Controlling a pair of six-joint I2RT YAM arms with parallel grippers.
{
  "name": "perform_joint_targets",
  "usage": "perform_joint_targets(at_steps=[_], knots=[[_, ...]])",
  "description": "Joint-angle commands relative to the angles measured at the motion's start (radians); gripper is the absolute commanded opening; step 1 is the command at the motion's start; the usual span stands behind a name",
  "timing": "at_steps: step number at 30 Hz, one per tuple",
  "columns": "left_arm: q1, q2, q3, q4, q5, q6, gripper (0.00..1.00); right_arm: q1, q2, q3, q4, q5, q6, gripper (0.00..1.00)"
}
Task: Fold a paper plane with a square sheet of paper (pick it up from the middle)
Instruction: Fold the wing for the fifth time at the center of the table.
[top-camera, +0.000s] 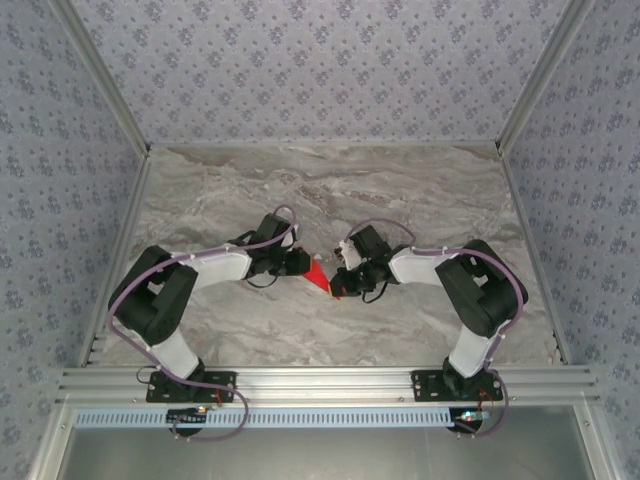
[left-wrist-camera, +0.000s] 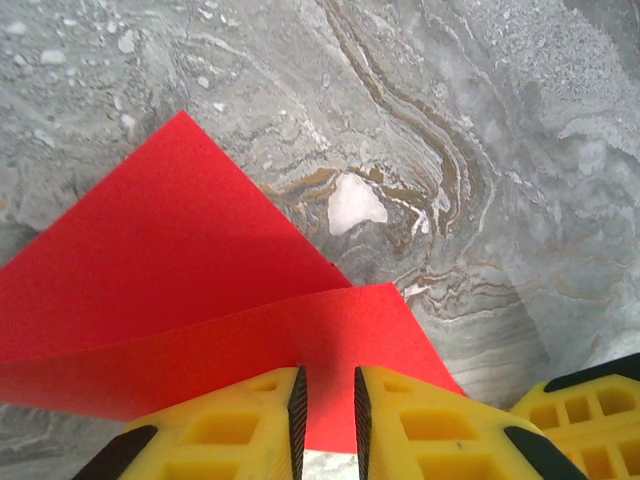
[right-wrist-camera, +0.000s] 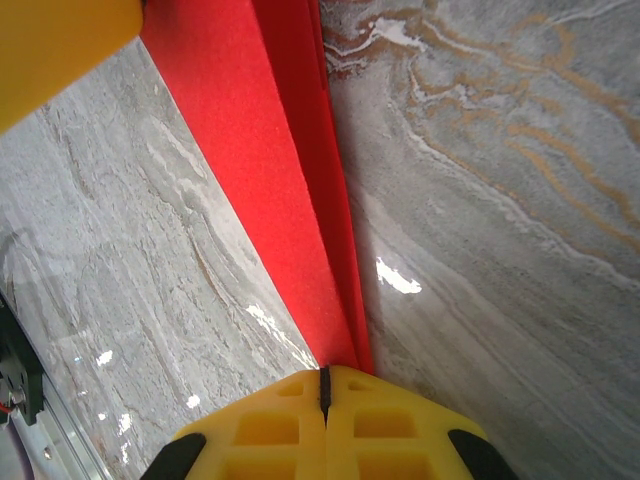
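Surface: grey marbled tabletop (top-camera: 420, 190).
Paper: thin bright red paper sheet (top-camera: 318, 275), folded, mid-table between both grippers.
Left gripper (left-wrist-camera: 327, 390): jaws narrowly parted over its edge.
Right gripper (right-wrist-camera: 323, 385): clamped on its folded tip.

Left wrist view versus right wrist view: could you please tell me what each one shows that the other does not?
Left wrist: the red paper face-on as a broad sheet with a pointed corner and a raised flap, the left fingers slightly apart at its near edge. Right wrist: the paper edge-on as a narrow layered strip, the right fingers shut on its end. Both: the red paper, yellow fingers and the marble table.
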Motion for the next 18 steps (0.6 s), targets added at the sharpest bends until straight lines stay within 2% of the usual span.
perform_joint_targets(at_steps=[1, 14, 18], knots=[[0.011, 0.035, -0.011, 0.025, -0.026, 0.039, 0.23, -0.007, 0.061, -0.047, -0.114, 0.092, -0.02, 0.0], [0.029, 0.072, -0.027, 0.026, -0.078, 0.044, 0.21, -0.01, 0.061, -0.058, -0.122, 0.095, -0.022, 0.0], [0.062, 0.072, -0.04, 0.025, -0.088, 0.047, 0.21, -0.012, 0.063, -0.06, -0.131, 0.098, -0.022, 0.0]])
